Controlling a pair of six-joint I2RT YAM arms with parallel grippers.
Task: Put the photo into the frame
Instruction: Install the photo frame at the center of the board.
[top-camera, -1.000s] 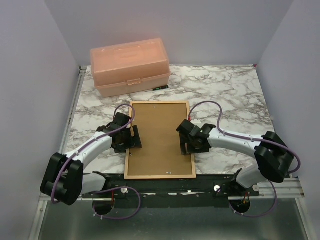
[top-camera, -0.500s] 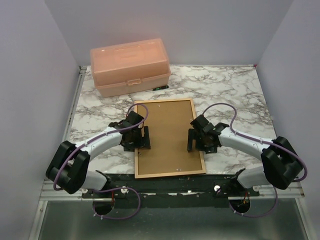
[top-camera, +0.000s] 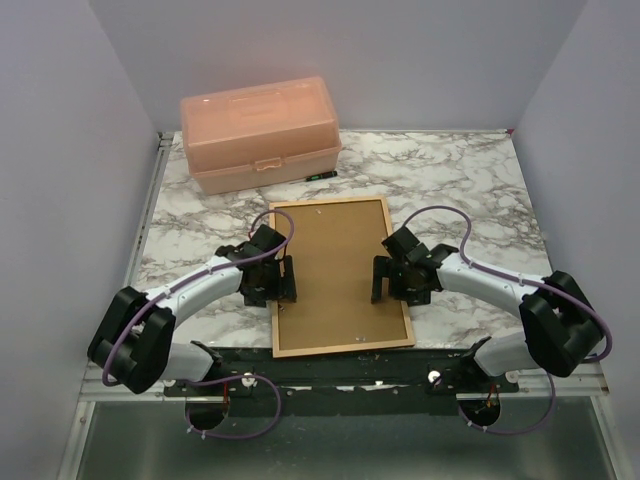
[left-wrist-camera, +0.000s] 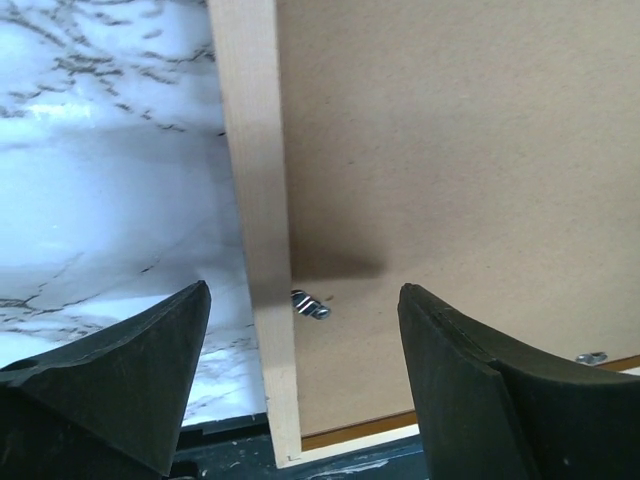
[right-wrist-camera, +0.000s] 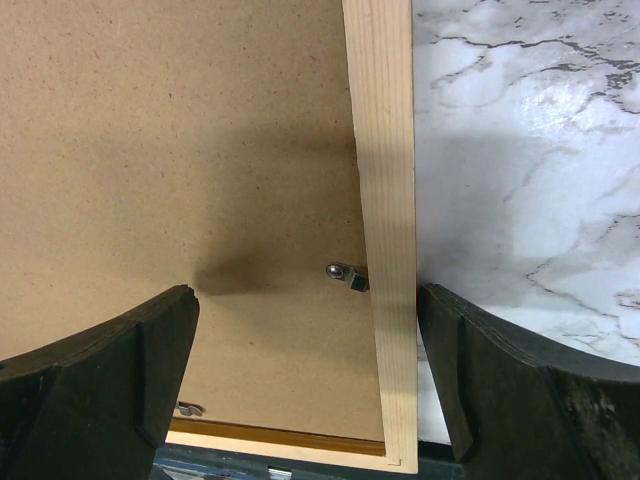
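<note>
The frame (top-camera: 327, 202) is seen lying face down on the marble table (top-camera: 450, 180) in the lower middle of the top view, with its long sides running up the picture and its near short side close to the table's bottom edge. Its opening is filled by the brown backing board (top-camera: 340, 270), so only the pale wooden back of the rails is shown. The left gripper (top-camera: 281, 280) is placed over the frame's left rail, about halfway along, and the right gripper (top-camera: 392, 282) over the right rail at a similar height. In the left wrist view the jaws of the left gripper (left-wrist-camera: 300, 300) are held wide apart, one finger over the marble (left-wrist-camera: 100, 150) and one over the board (left-wrist-camera: 450, 150), with the rail (left-wrist-camera: 255, 200) between them and nothing gripped; a small metal clip (left-wrist-camera: 310, 304) is seen just inside the rail. In the right wrist view the right gripper (right-wrist-camera: 307, 295) is likewise spread wide across the rail (right-wrist-camera: 385, 200), with a metal clip (right-wrist-camera: 347, 274) beside it and nothing held. A pink plastic box (top-camera: 258, 132) is set at the upper left, just behind the frame's far left corner.
</note>
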